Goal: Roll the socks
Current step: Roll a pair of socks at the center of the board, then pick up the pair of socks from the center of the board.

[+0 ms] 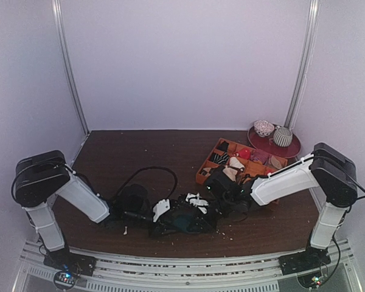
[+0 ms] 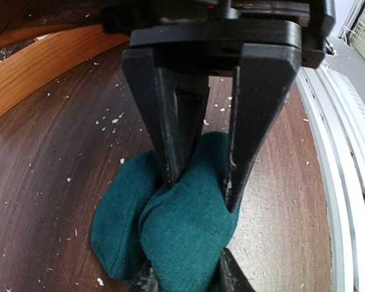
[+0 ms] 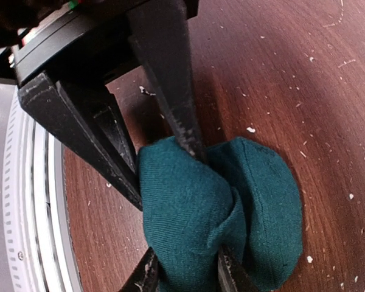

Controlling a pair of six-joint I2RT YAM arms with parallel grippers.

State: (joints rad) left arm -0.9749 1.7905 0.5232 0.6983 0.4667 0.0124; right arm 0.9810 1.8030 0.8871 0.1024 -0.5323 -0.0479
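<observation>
Socks point(image 2: 182, 231) sit bunched into a thick teal wad near the bench's point(image 1: 140, 152) front edge, left jaws and right jaws both clenched on the fabric from opposite sides. Rolling looks partly done; tucking the bundle closed seems left.

No writing, label, brand, number or sign can be read in any of the three views.
</observation>
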